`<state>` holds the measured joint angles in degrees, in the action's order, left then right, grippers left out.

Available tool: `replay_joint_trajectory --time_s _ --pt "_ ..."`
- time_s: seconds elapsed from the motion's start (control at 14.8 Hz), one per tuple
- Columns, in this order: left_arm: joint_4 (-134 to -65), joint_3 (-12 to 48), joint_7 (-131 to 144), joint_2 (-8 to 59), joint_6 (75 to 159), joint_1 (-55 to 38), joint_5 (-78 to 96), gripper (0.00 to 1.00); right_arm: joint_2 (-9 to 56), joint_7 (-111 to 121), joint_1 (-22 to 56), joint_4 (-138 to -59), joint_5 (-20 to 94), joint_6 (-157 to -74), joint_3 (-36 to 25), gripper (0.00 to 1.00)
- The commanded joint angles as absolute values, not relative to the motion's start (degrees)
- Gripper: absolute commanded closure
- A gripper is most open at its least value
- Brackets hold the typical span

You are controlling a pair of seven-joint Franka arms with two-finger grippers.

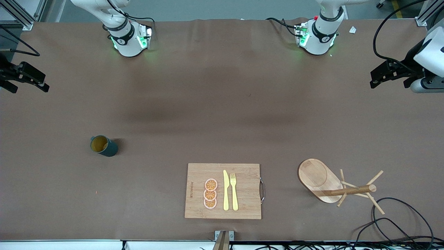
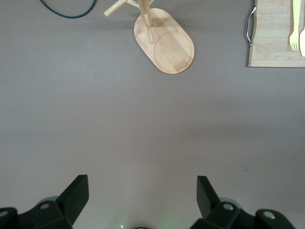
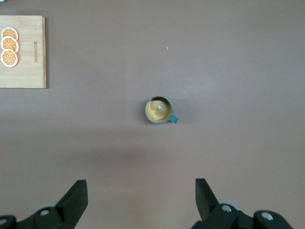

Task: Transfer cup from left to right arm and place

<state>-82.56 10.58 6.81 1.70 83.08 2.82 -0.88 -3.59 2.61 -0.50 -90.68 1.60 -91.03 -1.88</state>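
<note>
Cutting board (image 1: 242, 205): nearest the front camera, flat on the brown tabletop (image 1: 215, 114), metal handle toward the left arm's end.
On the board: three orange slices (image 1: 210, 193) in a row, beside them a yellow knife (image 1: 225, 191) and a yellow fork (image 1: 234, 191).
Wooden mug tree (image 1: 347, 189): near the board, toward the left arm's end; oval base on the tabletop, with a post and pegs.
Cup (image 1: 103, 146): upright on the tabletop toward the right arm's end, farther from the front camera than the board and well apart from it; ochre inside showing, nothing touching it.
Left pincer (image 2: 143, 193): up over bare tabletop at the left arm's end, jaws wide, empty, waiting.
Right pincer (image 3: 141, 195): up over the tabletop at the right arm's end, jaws wide, empty, waiting.
</note>
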Motion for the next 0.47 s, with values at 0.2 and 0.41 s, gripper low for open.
replay_joint_trajectory --time_s 0.2,0.41 --pt "-82.53 10.9 6.15 1.14 83.06 2.81 -1.14 0.0 -5.1 1.58 -0.88 -91.41 1.93 -91.32 -1.06 0.0" --pt "-82.44 10.9 6.15 1.14 83.06 2.81 -1.14 0.0 -5.1 1.67 -0.88 -91.23 1.93 -91.49 -0.97 0.0"
